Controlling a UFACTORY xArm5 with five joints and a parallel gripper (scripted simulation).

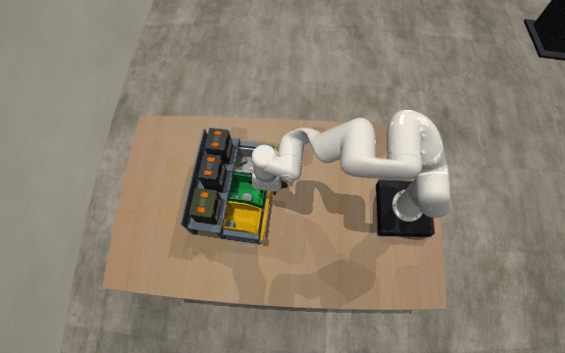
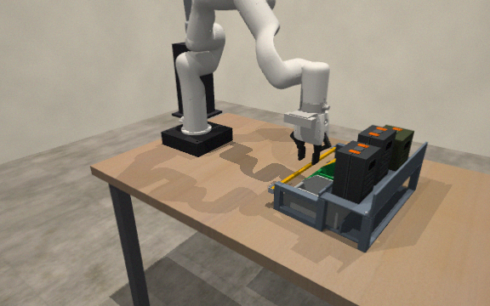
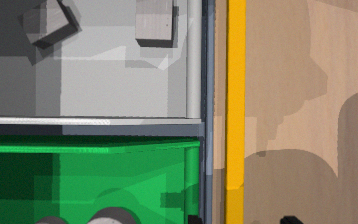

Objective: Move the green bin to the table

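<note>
The green open bin (image 1: 241, 187) (image 2: 324, 172) (image 3: 105, 180) stands in the middle slot of the blue-grey shelf (image 1: 191, 224) (image 2: 383, 189), between a grey bin (image 1: 244, 154) (image 2: 313, 185) (image 3: 115, 90) and a yellow bin (image 1: 243, 216). Grey round parts (image 3: 110, 216) lie in the green bin. My gripper (image 2: 307, 159) (image 3: 242, 220) is open and holds nothing. It hangs just above the green bin's front edge and the shelf's yellow front rail (image 3: 236, 75) (image 2: 300, 171). In the wrist view only the fingertips show at the bottom edge.
Three dark closed boxes (image 1: 217, 139) (image 1: 211, 169) (image 1: 204, 206) with orange marks stand on the shelf's rear tier behind the bins. Two grey cubes (image 3: 50, 22) (image 3: 153, 22) lie in the grey bin. The arm's black base (image 1: 402, 216) (image 2: 196, 138) stands at the table's right.
</note>
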